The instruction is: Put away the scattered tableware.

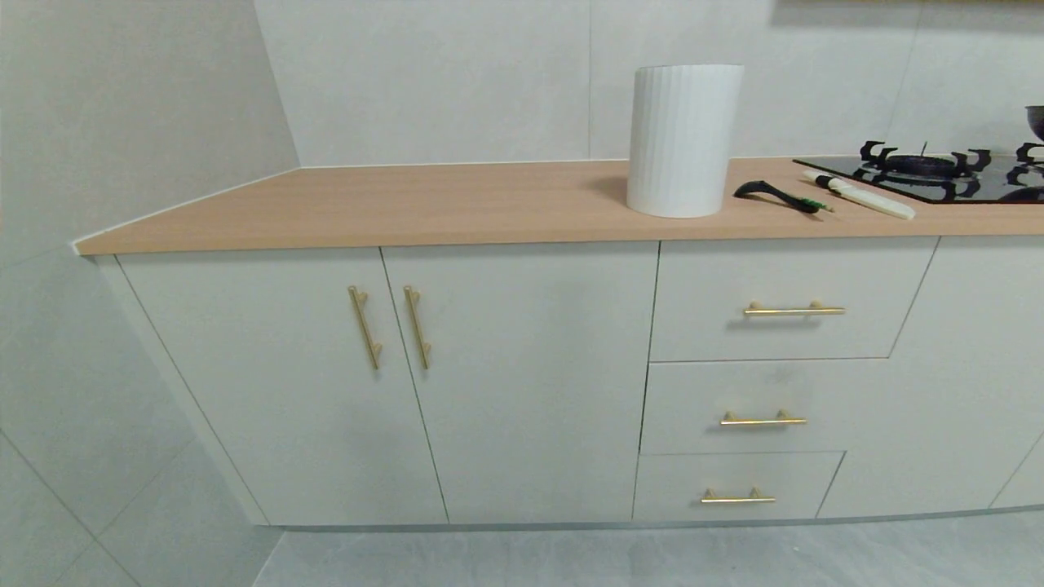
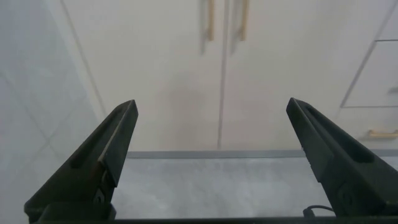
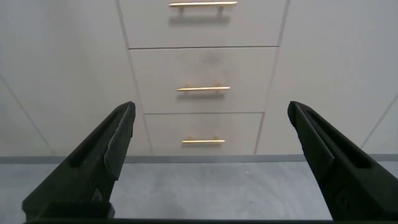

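Note:
On the wooden counter [image 1: 408,204] a tall white ribbed holder [image 1: 682,140] stands upright. Just to its right lie a black ladle-like utensil [image 1: 775,194] and a white-handled knife [image 1: 864,198], close by the edge of the hob. My left gripper [image 2: 211,118] hangs low in front of the double cabinet doors [image 2: 224,68], open and with nothing between its fingers. My right gripper [image 3: 211,121] is also low, facing the drawer stack [image 3: 202,74], open and empty.
A black gas hob [image 1: 938,175] with pan supports occupies the counter's right end. Below are two doors with gold handles [image 1: 390,324] and three drawers [image 1: 763,359]. Tiled walls close the left side and back. Grey floor [image 1: 571,558] lies before the cabinets.

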